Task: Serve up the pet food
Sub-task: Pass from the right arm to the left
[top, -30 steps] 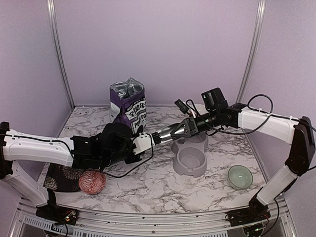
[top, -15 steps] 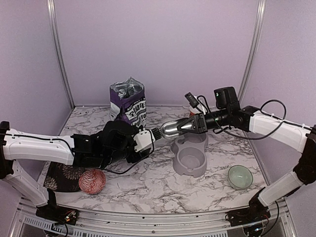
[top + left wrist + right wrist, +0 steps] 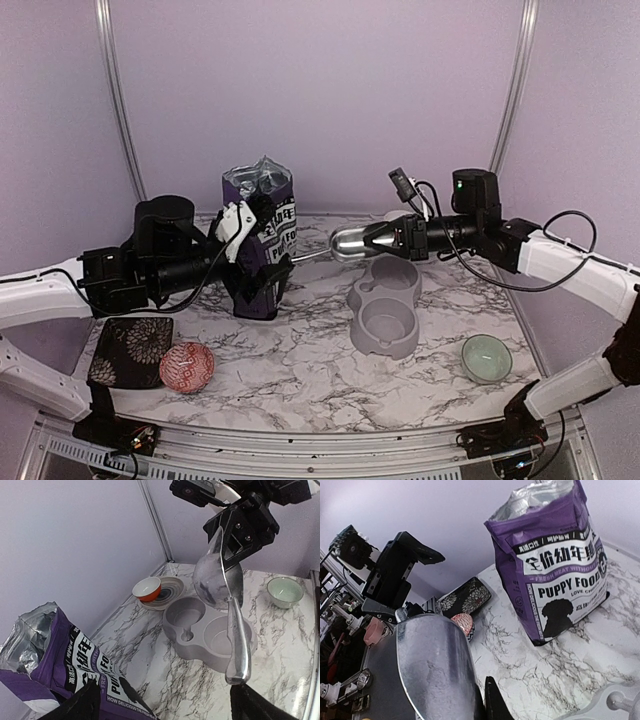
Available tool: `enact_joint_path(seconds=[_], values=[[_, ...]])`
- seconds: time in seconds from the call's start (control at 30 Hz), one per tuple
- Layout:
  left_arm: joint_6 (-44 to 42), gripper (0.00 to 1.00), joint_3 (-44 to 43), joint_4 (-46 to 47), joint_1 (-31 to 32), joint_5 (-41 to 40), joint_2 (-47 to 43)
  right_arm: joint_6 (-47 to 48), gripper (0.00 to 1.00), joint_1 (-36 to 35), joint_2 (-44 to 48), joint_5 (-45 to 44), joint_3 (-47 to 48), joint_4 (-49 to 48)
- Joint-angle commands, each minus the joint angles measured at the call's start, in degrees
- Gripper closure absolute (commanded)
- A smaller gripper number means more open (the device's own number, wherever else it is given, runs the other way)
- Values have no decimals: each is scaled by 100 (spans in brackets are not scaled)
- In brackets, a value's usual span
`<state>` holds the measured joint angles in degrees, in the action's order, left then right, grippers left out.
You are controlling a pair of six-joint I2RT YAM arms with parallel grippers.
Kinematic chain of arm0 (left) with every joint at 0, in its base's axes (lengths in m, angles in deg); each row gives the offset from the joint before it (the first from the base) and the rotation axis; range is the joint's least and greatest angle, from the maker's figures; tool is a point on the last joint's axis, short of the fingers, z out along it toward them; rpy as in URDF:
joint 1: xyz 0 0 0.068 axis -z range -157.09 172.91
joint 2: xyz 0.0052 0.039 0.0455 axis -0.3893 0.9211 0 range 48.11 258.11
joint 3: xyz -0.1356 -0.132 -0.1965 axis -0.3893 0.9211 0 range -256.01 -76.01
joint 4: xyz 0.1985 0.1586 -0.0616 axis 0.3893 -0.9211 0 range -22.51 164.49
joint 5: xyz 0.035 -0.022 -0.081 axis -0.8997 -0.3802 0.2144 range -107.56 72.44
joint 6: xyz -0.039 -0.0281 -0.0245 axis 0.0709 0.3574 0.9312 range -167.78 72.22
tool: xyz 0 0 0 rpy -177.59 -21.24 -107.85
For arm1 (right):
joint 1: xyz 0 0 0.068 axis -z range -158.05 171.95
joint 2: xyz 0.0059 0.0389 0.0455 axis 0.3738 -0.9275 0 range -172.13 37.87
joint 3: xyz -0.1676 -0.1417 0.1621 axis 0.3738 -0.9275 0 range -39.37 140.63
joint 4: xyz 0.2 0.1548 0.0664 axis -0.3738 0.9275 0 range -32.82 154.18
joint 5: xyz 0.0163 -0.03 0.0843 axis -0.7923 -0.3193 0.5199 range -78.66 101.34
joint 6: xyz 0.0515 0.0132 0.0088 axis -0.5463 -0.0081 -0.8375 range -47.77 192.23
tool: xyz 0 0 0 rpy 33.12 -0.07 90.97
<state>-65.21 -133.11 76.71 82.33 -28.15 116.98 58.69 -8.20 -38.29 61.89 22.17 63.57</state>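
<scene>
At the table's left edge sit a dark flower-patterned tray (image 3: pixel 130 345) and a red patterned ball (image 3: pixel 187 367), both well away from the action. Just right of them, the left gripper (image 3: pixel 167 706) hangs beside the purple puppy-food bag (image 3: pixel 555 575) with its jaws spread wide and nothing between them. The bag stands upright on the marble table (image 3: pixel 300 370), its foil top torn open.

Right of the bag, the right gripper (image 3: pixel 385 238) is clamped on a metal scoop (image 3: pixel 217 577) at the bowl end, with the handle pointing away toward the bag. The scoop hangs in the air between the bag and the grey double-bowl feeder (image 3: pixel 385 352), and it looks empty. Both wells of the feeder are bare. A pale green bowl (image 3: pixel 487 358) sits near the right front.

No pet food shows in any view; it is most likely inside the open bag, whose contents the cameras cannot see. By my reading, serving has hardly begun: the scoop is in hand, but the scooping, the carry and the tipping into the feeder are all left to do.
</scene>
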Motion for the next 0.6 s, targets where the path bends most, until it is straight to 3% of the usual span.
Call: enact_joint_path(seconds=[0.0, 0.23, 0.57], values=[[1028, 11, 49, 277, -524, 1702, -390, -135, 100, 48, 234, 40, -114, -850], [2122, 18, 31, 1006, -1084, 3500, -401, -864, 100, 39, 381, 48, -458, -2260], [2765, 28, -530, 1524, -1143, 4334, 373, -1654, 100, -145, 300, -229, -783, -3395]])
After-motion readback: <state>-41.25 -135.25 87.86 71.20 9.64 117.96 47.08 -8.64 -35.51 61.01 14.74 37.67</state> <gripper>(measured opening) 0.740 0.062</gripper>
